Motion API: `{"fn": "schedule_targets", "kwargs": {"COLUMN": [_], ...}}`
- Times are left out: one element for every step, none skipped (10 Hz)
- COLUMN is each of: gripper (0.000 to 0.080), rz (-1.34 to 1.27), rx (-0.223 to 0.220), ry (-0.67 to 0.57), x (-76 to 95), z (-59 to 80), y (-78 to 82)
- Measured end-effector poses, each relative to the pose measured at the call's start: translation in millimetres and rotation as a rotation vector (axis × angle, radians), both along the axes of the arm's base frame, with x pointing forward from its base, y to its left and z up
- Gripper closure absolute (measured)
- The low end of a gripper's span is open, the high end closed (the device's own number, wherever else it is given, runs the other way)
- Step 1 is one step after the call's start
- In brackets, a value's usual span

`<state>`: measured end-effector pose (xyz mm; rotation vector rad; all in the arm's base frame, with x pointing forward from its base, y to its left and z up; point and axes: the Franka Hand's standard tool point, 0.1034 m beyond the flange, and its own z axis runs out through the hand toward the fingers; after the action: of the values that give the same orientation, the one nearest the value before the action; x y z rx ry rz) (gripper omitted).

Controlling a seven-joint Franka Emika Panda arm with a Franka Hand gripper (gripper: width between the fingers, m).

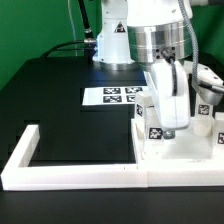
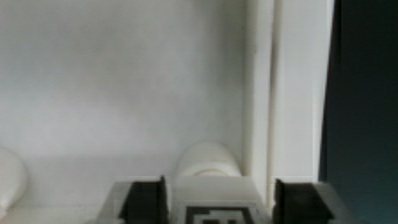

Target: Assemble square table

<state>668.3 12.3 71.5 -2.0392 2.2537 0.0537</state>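
Note:
The white square slab [image 1: 185,152] lies at the exterior view's right, inside the corner of the border wall. My gripper [image 1: 167,120] stands over it, shut on a white tagged leg block [image 1: 157,130] that it holds upright on or just above the slab. In the wrist view the slab's flat face [image 2: 125,90] fills most of the picture, with its raised rim [image 2: 267,90] beside the leg. The leg [image 2: 210,165] sits between my dark fingers [image 2: 143,203], its tag facing the camera. Whether the leg's foot is in a corner hole is hidden.
The long white L-shaped border wall [image 1: 60,172] runs along the front and up the exterior view's left. The marker board [image 1: 112,97] lies on the black table [image 1: 60,100] behind the slab. More tagged leg blocks [image 1: 207,118] stand at the exterior view's right.

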Motion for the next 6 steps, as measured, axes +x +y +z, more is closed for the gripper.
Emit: {"fn": "schedule_targets", "kwargs": {"gripper": [0.0509,0.0509,0.0426,0.0253,0.0253,0.0169], "rz": [-0.017,-0.015,0.003,0.046,0.188,0.38], "rx": [0.001,0.001,-0.001,-0.003,-0.014,-0.032], "ry": [0.002,0.002,0.001,-0.003,0.005,0.026], "x": [-0.2,-0.2,-0.3,-0.5,-5.4,-12.2], "z": [-0.5,-0.6,-0.7,-1.0,-3.8,-6.7], "y": [0.1,0.1,0.0,-0.1,-0.1,-0.6]}}
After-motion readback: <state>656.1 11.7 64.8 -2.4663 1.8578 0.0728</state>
